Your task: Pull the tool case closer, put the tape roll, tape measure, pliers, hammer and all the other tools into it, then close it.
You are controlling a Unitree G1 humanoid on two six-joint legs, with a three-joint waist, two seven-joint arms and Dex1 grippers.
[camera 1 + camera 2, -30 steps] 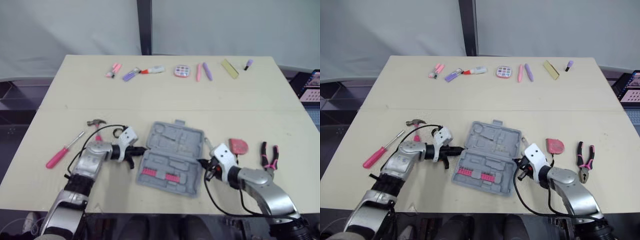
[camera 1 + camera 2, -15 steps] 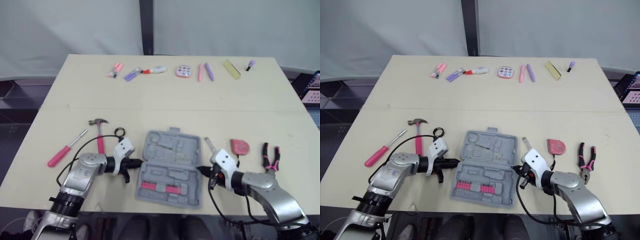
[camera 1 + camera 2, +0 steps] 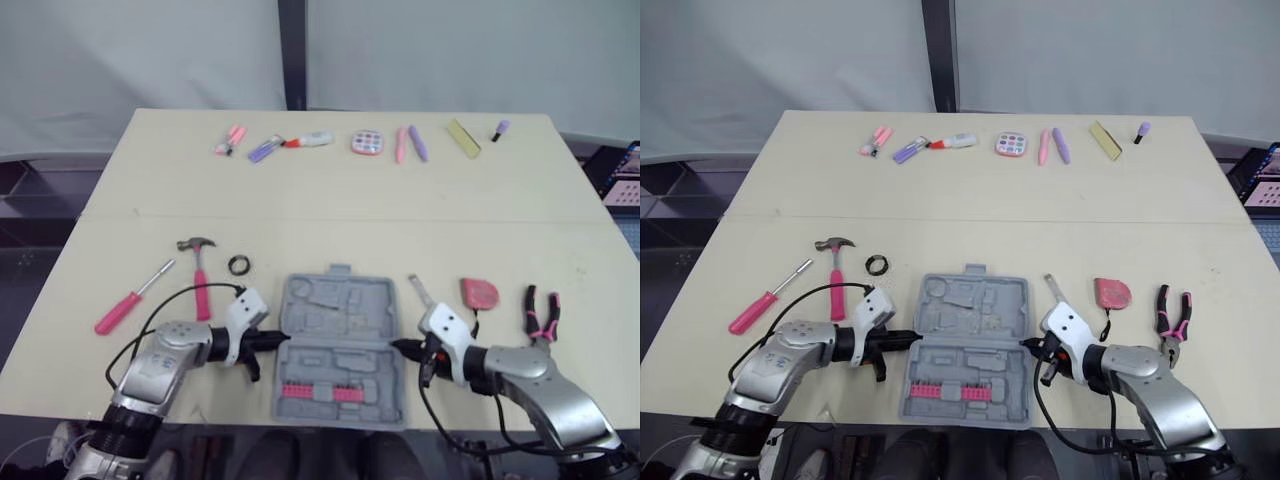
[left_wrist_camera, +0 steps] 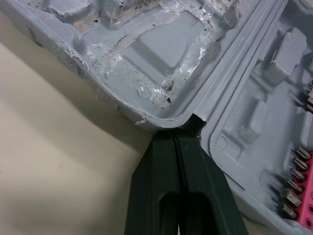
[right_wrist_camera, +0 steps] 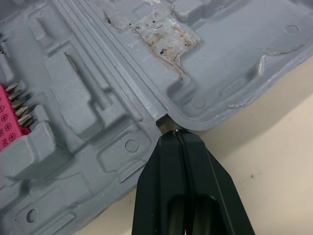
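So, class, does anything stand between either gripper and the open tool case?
Nothing visible does. The left gripper, shut, has its tips right at the hinge notch on the left edge of the tool case. The right gripper, also shut, sits at the matching notch on the right edge.

Stereo head pair over table [image 3: 330, 190]; wrist cameras close against tool case [image 4: 166, 49].

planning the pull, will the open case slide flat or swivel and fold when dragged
The case lies open and flat, thin moulded plastic, so it likely slides easily and is light. Pushed at one hinge end it may swivel; the left gripper and right gripper sit at both ends. Lifted, its halves could fold.
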